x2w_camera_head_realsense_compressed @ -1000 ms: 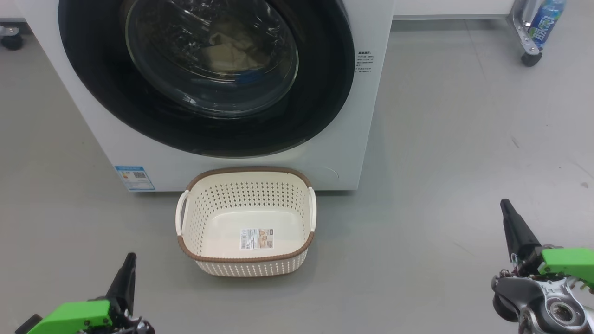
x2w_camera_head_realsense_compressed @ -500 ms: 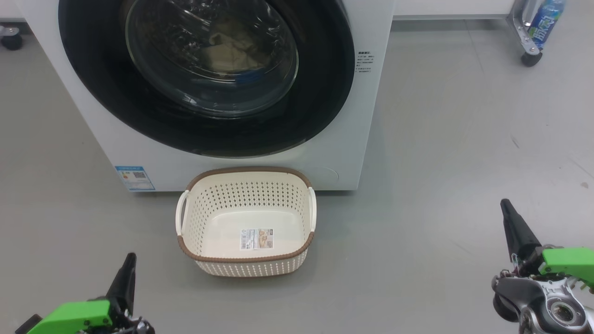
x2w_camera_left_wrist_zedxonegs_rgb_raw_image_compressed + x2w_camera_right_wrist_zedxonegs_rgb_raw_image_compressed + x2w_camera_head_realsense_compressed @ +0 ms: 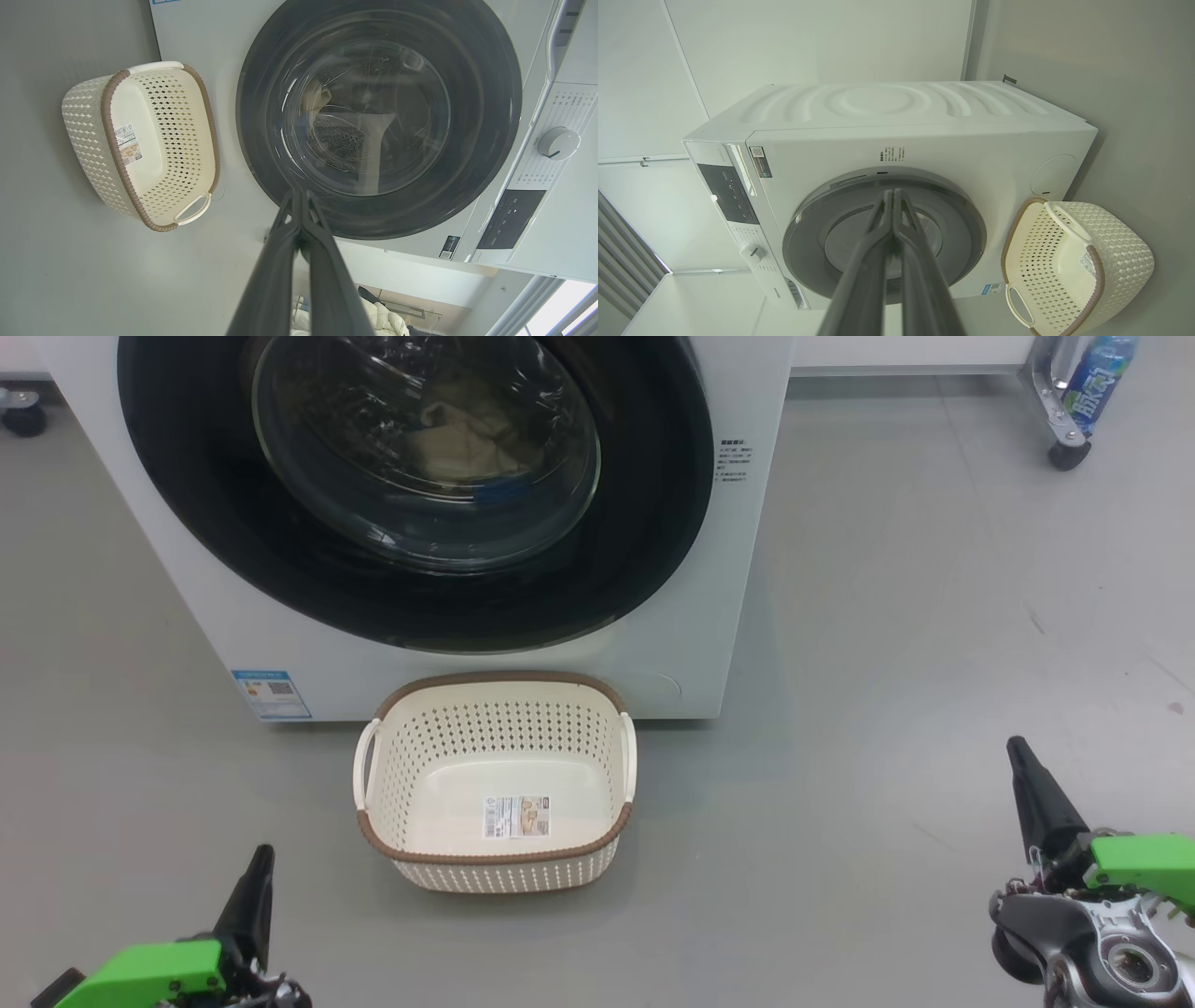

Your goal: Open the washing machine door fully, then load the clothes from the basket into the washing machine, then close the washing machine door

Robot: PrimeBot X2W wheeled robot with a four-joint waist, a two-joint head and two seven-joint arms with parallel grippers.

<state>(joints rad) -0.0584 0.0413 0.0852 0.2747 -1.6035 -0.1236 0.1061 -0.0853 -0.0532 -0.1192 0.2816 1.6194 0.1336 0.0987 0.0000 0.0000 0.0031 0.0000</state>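
Observation:
The white washing machine [image 3: 738, 569] stands ahead with its round black-rimmed door [image 3: 653, 523] closed flat against the front. Behind the glass lie cream-yellow clothes [image 3: 467, 434] with a bit of blue. On the floor in front sits the cream basket [image 3: 495, 782], holding nothing but a label sticker. My left gripper [image 3: 261, 854] hangs shut at the lower left, well short of the basket. Off to the lower right my right gripper [image 3: 1016, 747] is shut too, holding nothing. The left wrist view has the door [image 3: 486, 93], the basket [image 3: 140, 144] and the shut left gripper [image 3: 299, 192]. From the right wrist I see the machine [image 3: 924, 135], basket [image 3: 1069, 261] and shut right gripper [image 3: 893, 191].
A wheeled metal stand [image 3: 1060, 425] carrying a blue bottle [image 3: 1097, 378] stands at the far right. Another caster [image 3: 23, 415] shows at the far left. Bare grey floor [image 3: 887, 663] spreads right of the machine and around the basket.

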